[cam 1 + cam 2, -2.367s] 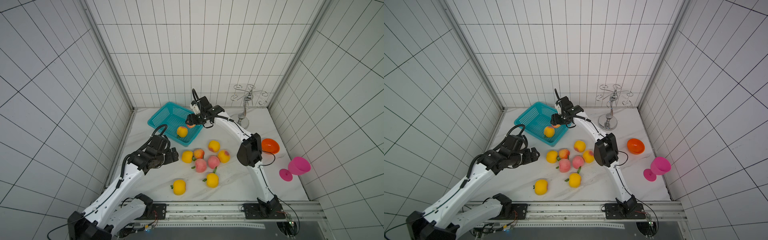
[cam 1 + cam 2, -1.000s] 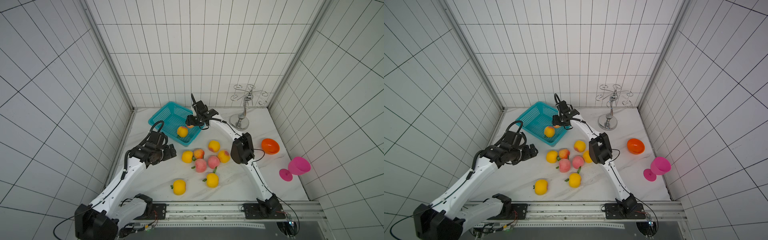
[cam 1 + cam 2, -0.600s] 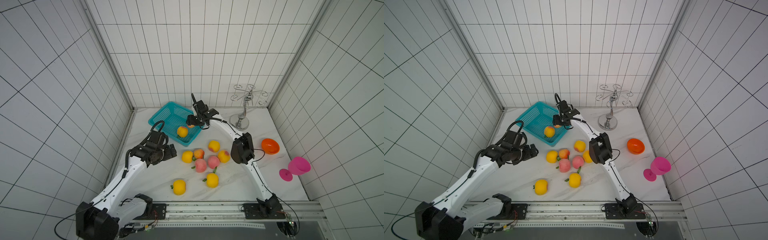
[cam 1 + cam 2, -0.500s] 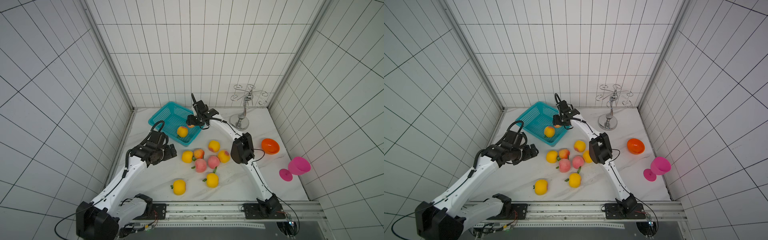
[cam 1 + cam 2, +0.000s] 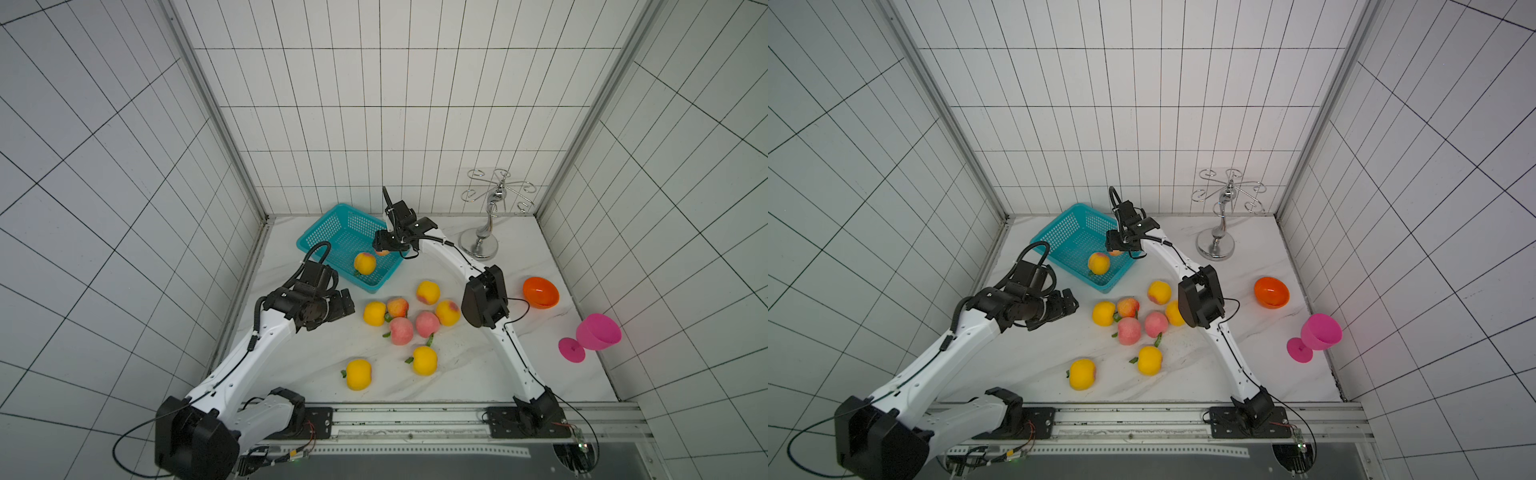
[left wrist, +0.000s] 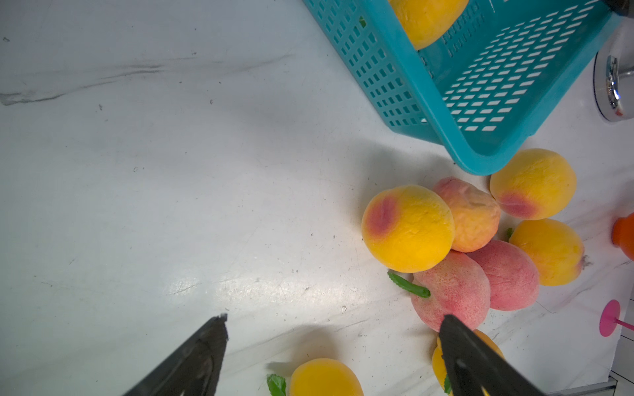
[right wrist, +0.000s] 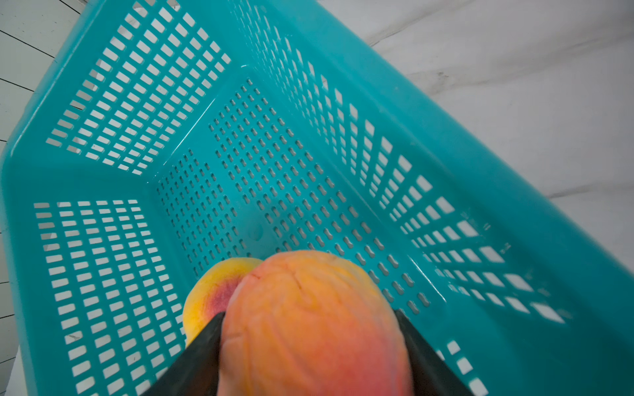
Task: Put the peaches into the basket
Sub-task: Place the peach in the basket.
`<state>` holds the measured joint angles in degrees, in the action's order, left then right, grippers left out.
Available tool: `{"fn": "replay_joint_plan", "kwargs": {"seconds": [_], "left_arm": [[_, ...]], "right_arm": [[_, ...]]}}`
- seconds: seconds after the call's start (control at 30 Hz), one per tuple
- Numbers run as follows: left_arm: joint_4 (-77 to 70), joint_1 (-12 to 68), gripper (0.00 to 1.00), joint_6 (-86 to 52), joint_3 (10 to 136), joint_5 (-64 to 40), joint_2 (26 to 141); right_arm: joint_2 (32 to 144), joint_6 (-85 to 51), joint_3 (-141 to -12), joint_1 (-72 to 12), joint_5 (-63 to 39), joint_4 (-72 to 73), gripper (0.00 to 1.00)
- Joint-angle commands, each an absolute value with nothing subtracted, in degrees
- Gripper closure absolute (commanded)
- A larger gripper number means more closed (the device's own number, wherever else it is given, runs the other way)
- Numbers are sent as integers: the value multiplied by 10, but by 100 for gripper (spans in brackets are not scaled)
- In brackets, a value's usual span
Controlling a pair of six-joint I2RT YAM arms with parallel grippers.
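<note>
Clamps the right hand (image 7: 308, 317) on a pink-orange peach (image 7: 302, 281) over the basket (image 7: 497, 164), likely for release beside the yellow peach (image 5: 365, 263) inside (eight others (image 5: 401, 330) loose on the surface (image 5: 457, 374)). Holds the left hand (image 6: 334, 320) open near them, seemingly ready for picking.

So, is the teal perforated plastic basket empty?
Not empty: one yellow red-blushed peach lies in the basket; the right gripper holds a pink-orange peach above it.
</note>
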<state>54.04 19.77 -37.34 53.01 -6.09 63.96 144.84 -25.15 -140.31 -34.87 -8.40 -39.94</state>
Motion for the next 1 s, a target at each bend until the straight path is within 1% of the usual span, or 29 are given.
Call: {"fn": "replay_joint_plan", "kwargs": {"seconds": [0.0, 0.33, 0.63, 0.97], "left_arm": [[543, 195, 5, -377, 531, -61, 638], [540, 195, 5, -380, 529, -61, 638], [543, 195, 5, -383, 524, -56, 625], [541, 195, 5, -391, 523, -57, 621]], "right_arm": [[1460, -244, -1433, -344, -77, -434, 39], [1456, -235, -1432, -344, -81, -441, 30], [1453, -232, -1431, -344, -84, -442, 29], [1448, -228, -1426, -344, -87, -442, 23]]}}
